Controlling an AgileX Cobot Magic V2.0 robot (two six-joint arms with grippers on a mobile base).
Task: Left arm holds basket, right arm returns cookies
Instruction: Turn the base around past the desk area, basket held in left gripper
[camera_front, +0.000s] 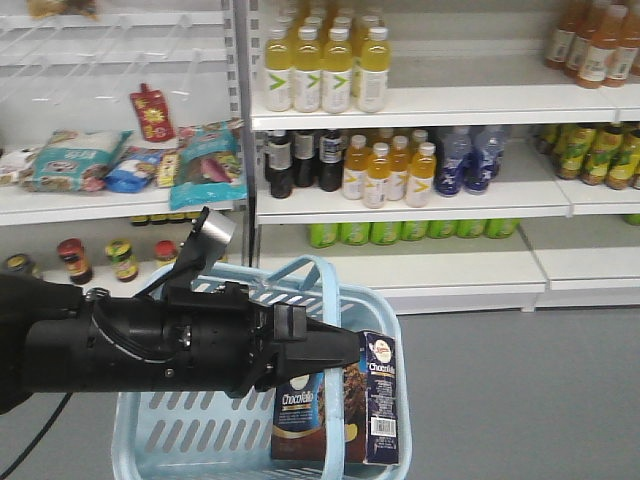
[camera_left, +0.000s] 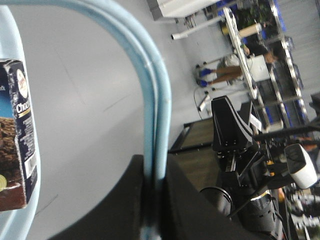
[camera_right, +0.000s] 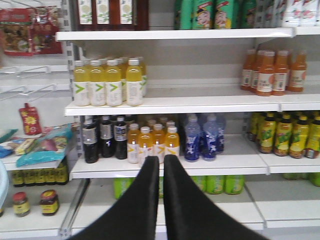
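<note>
The left gripper (camera_left: 153, 175) is clamped on the handle (camera_left: 156, 100) of the basket (camera_front: 170, 430), with the pale blue bar pinched between its two black fingers (camera_left: 195, 210). From the front, the left arm (camera_front: 150, 350) reaches in from the left across the top of the basket, its gripper (camera_front: 330, 350) over the right half.

The cookies (camera_front: 375, 410) stand upright inside the basket, in its front right corner against the wall. The top of the box sits just under the left gripper, partly hidden behind it. In the left wrist view the box (camera_left: 17, 135) appears at the left edge, well apart from the clamped spot on the handle.

The right gripper (camera_right: 161, 167) has its jaws drawn together to a thin slit, with nothing between them. It points at a drinks shelf (camera_right: 175, 167), its tips in front of a row of orange bottles (camera_right: 152, 142). The cookies do not appear in that view
</note>
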